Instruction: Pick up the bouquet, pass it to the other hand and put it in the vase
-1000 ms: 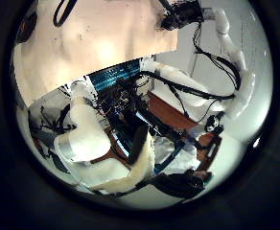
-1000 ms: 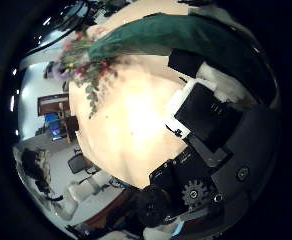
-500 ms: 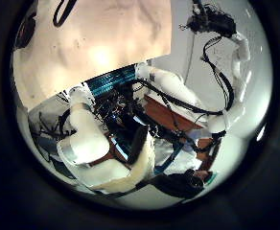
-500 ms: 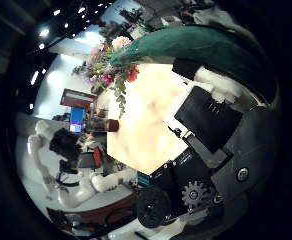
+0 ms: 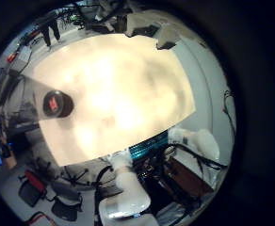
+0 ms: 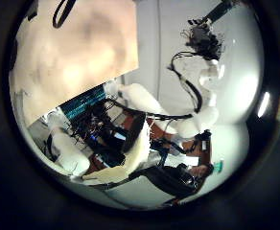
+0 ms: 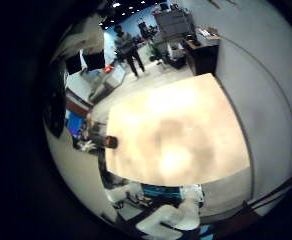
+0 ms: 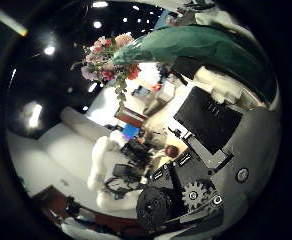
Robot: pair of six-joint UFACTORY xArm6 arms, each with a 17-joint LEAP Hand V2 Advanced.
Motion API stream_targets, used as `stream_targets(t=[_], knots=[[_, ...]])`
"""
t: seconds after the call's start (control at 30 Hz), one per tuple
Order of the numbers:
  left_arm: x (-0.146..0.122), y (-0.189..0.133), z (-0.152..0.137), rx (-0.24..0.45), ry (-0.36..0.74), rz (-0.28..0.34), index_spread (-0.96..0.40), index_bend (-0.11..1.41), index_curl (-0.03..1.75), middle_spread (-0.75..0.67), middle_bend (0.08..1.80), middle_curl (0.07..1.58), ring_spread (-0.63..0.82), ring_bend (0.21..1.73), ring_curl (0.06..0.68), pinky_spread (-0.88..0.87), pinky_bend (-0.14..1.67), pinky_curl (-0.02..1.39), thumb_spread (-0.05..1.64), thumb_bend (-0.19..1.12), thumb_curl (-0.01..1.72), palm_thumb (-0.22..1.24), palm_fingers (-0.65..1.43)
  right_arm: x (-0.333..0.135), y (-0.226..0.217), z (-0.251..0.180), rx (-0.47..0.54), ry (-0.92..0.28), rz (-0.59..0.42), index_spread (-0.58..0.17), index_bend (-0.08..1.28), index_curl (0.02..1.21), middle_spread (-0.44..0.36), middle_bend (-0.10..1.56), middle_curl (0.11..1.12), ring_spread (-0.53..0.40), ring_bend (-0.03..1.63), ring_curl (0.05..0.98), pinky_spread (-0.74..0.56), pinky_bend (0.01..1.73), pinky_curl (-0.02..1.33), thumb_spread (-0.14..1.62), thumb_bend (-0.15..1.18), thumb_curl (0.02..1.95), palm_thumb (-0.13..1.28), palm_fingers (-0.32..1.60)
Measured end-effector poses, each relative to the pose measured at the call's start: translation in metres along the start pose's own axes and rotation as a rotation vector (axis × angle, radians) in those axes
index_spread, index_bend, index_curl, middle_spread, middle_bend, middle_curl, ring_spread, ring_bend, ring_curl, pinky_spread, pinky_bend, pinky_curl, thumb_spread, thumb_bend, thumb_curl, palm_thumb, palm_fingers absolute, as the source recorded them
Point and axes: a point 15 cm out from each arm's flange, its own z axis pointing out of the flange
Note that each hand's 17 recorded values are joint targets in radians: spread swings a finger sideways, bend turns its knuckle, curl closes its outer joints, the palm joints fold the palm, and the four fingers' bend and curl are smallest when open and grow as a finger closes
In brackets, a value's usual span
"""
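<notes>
The bouquet sits close against my right palm: its flower heads [image 8: 106,55] stick out past the dark wrap [image 8: 201,45], and that wrap lies across my right hand [image 8: 211,120], whose fingers curl round it. A small dark vase [image 5: 57,104] stands upright on the pale table [image 5: 128,80], near one edge, far below both palms. From the right little finger side the vase [image 7: 110,142] appears at the table's [image 7: 176,130] edge. None of my left hand's fingers show. A white arm [image 6: 202,91] ending in a black hand [image 6: 209,17] is raised in the left thumb side view.
The two arms' bases and a rack of equipment [image 6: 116,144] stand beside the table. Desks and clutter [image 7: 176,25] fill the room beyond the table's far side. Apart from the vase, I see nothing lying on the tabletop.
The right palm's view has swung off the tabletop toward the room, with the bouquet staying fixed against the palm. The left thumb side view has shifted too, showing less table.
</notes>
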Motion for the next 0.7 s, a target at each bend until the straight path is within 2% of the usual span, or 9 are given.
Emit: stream_targets(t=[0.1,0.2,0.33,0.53,0.7], knots=[[0.031,-0.021,-0.015,0.09,0.158,0.047,0.09,0.16,0.29,0.28,0.27,0.36,0.48,0.62,0.201,0.48,0.28,0.31,1.12,-0.03,0.27,0.15,0.17,-0.004,0.014,0.011,-0.009,-0.175,0.049,-0.226,1.17,0.87,-0.105,1.39,0.73,-0.173,1.48,0.639,-0.2,1.39,0.59,0.85,0.02,1.02,1.17,1.16],[0.065,-0.04,-0.033,0.173,0.324,0.095,0.1,0.15,0.29,0.3,0.26,0.36,0.48,0.62,0.2,0.47,0.29,0.31,1.09,-0.03,0.28,0.14,0.16,0.008,0.031,0.024,-0.012,-0.27,0.116,-0.224,1.17,0.87,-0.105,1.39,0.73,-0.173,1.49,0.642,-0.2,1.39,0.6,0.85,0.01,1.04,1.17,1.16],[0.091,-0.059,-0.06,0.265,0.484,0.116,0.12,0.15,0.29,0.32,0.26,0.36,0.49,0.62,0.198,0.48,0.29,0.32,1.06,-0.03,0.28,0.14,0.15,-0.012,0.058,0.048,-0.064,-0.324,0.059,-0.221,1.18,0.86,-0.105,1.39,0.72,-0.173,1.49,0.644,-0.2,1.37,0.62,0.85,0.01,1.06,1.17,1.15],[0.102,-0.066,-0.068,0.291,0.6,0.13,0.13,0.15,0.29,0.34,0.26,0.36,0.49,0.62,0.195,0.48,0.3,0.32,1.01,-0.02,0.29,0.14,0.14,-0.026,0.088,0.083,-0.17,-0.402,0.024,-0.214,1.18,0.86,-0.104,1.4,0.72,-0.173,1.49,0.647,-0.19,1.36,0.65,0.86,0.0,1.09,1.17,1.15],[0.113,-0.069,-0.055,0.243,0.63,0.15,0.14,0.16,0.29,0.35,0.26,0.36,0.5,0.62,0.192,0.48,0.29,0.32,0.98,-0.02,0.3,0.17,0.13,-0.021,0.11,0.105,-0.254,-0.403,-0.003,-0.21,1.19,0.85,-0.104,1.4,0.72,-0.174,1.49,0.649,-0.19,1.34,0.68,0.86,0.0,1.11,1.16,1.15]])
